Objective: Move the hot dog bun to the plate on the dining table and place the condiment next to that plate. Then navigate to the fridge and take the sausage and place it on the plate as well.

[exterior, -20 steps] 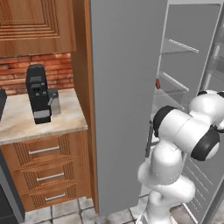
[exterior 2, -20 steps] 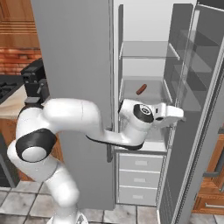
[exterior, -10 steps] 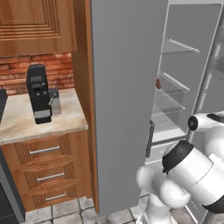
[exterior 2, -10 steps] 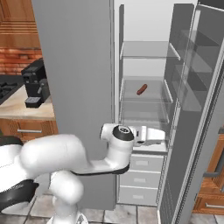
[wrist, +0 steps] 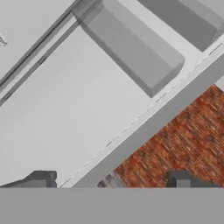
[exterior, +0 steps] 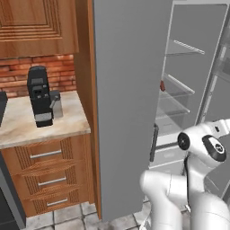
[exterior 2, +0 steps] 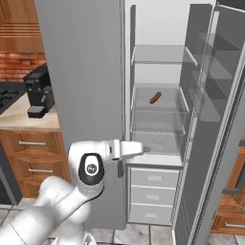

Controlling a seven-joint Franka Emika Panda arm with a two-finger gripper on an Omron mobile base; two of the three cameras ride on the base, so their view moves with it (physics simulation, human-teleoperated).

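The fridge (exterior 2: 158,119) stands with its right door swung open, pale glass shelves bare but for the sausage (exterior 2: 155,98), which lies on the middle shelf toward its back, at about 1 o'clock from the pincer (exterior 2: 146,150) in the right base view. The pincer is level with the lowest shelf's front edge, pointing toward 3 o'clock, well below and apart from the sausage. Its fingertips (wrist: 41,178) stand spread wide and hold nothing. At 9 o'clock, a black coffee machine (exterior: 40,95) sits on the marbled bench (exterior: 27,123) above wooden drawers (exterior: 45,175).
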